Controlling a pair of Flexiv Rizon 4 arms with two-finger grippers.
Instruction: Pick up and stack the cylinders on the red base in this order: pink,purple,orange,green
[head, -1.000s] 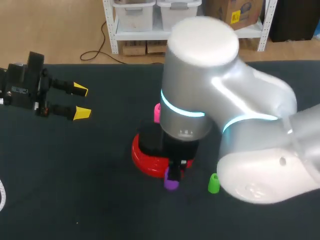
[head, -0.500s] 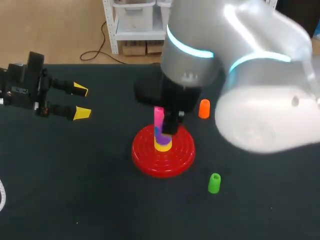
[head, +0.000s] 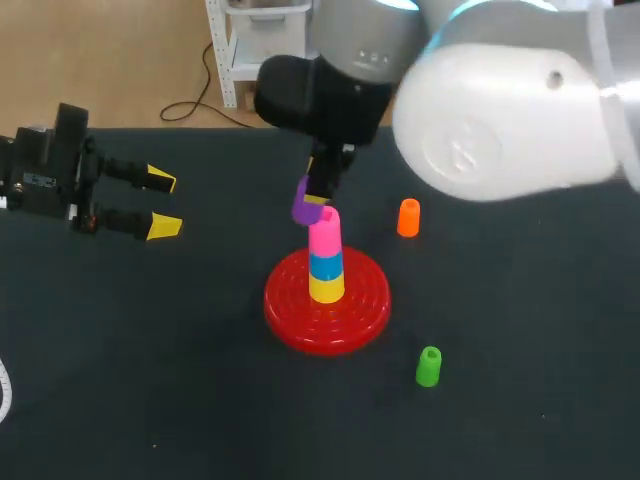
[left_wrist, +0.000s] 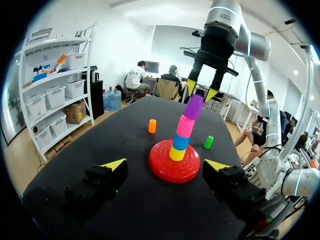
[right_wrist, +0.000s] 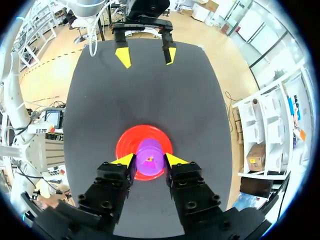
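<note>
Because my right gripper (right_wrist: 149, 160) is clenched on the purple cylinder (left_wrist: 194, 106), which leans at the top of the upright pink cylinder (left_wrist: 185, 126) over the red base (left_wrist: 165, 172), I judge it needs righting before seating, my spread left gripper (head: 162, 204) lying well apart.

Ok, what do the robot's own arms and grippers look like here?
The right arm is a bulky, rounded silver-white housing with glowing cyan rings at its joints, ending in a black wrist block. The right gripper and left gripper match: black, boxy bodies with visible screws, each with two black fingers tipped in bright yellow wedges.
</note>
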